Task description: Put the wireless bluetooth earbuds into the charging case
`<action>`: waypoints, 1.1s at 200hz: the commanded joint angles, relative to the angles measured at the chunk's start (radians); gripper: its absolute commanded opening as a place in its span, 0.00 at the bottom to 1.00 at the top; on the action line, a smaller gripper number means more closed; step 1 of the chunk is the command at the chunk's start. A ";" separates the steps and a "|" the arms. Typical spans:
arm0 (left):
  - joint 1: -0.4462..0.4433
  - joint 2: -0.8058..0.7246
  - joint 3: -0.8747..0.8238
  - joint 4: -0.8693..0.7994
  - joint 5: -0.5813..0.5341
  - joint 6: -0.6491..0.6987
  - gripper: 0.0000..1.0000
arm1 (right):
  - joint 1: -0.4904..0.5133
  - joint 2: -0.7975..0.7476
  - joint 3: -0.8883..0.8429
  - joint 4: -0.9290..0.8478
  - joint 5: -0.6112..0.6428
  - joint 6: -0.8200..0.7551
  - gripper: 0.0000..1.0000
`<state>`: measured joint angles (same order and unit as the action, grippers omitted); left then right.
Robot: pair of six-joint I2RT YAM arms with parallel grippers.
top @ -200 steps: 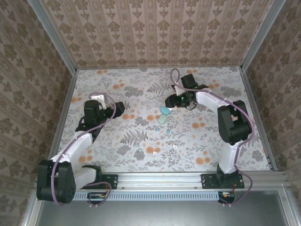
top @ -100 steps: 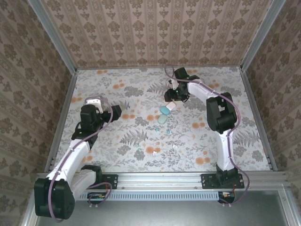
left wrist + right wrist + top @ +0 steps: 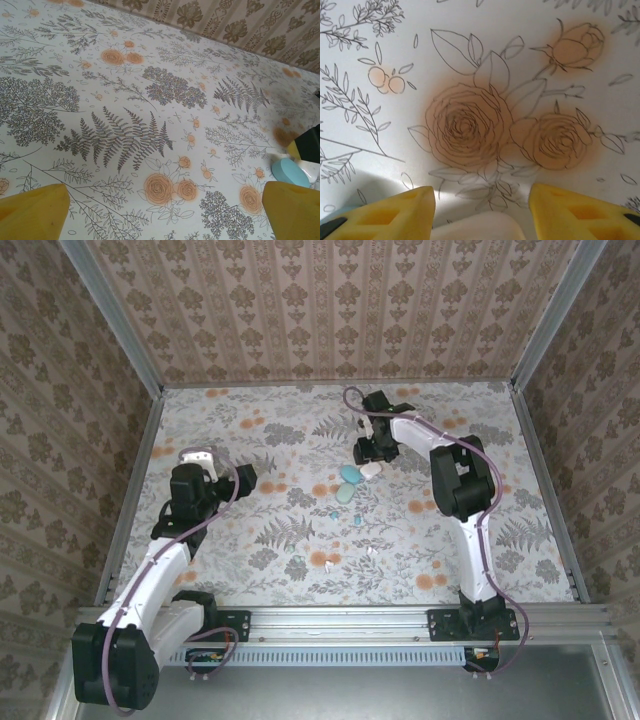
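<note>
My right gripper hangs at the back centre over a white charging case. In the right wrist view the white case lies low between the yellow fingers of my right gripper. The jaws are open, with a thin gap on the right side. Two teal cases lie just left of it. Tiny earbuds are scattered nearer me: two teal ones and white ones. My left gripper is open over bare cloth, and a teal case shows at its right.
A flower-patterned cloth covers the table. Papered walls close in the back and both sides. An aluminium rail runs along the near edge between the arm bases.
The right arm has folded its elbow in toward the centre while its gripper stayed over the white case, and its jaws have narrowed. The left arm pulled back slightly to the left.
</note>
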<state>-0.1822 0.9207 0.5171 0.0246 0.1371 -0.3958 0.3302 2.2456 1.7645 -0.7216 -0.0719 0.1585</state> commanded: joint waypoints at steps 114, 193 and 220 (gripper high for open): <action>-0.020 0.110 0.061 0.039 0.051 -0.012 1.00 | -0.115 -0.320 -0.422 0.080 -0.226 0.180 0.62; -0.039 0.147 0.073 0.050 0.052 -0.017 1.00 | -0.109 -0.373 -0.528 0.158 -0.365 0.271 0.64; -0.042 0.139 0.075 0.036 0.048 -0.015 1.00 | -0.108 -0.377 -0.470 0.106 -0.206 0.207 0.64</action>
<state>-0.2169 1.0637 0.5613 0.0555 0.1799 -0.3973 0.2169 1.9099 1.2491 -0.5819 -0.3706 0.3950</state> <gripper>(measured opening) 0.997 0.643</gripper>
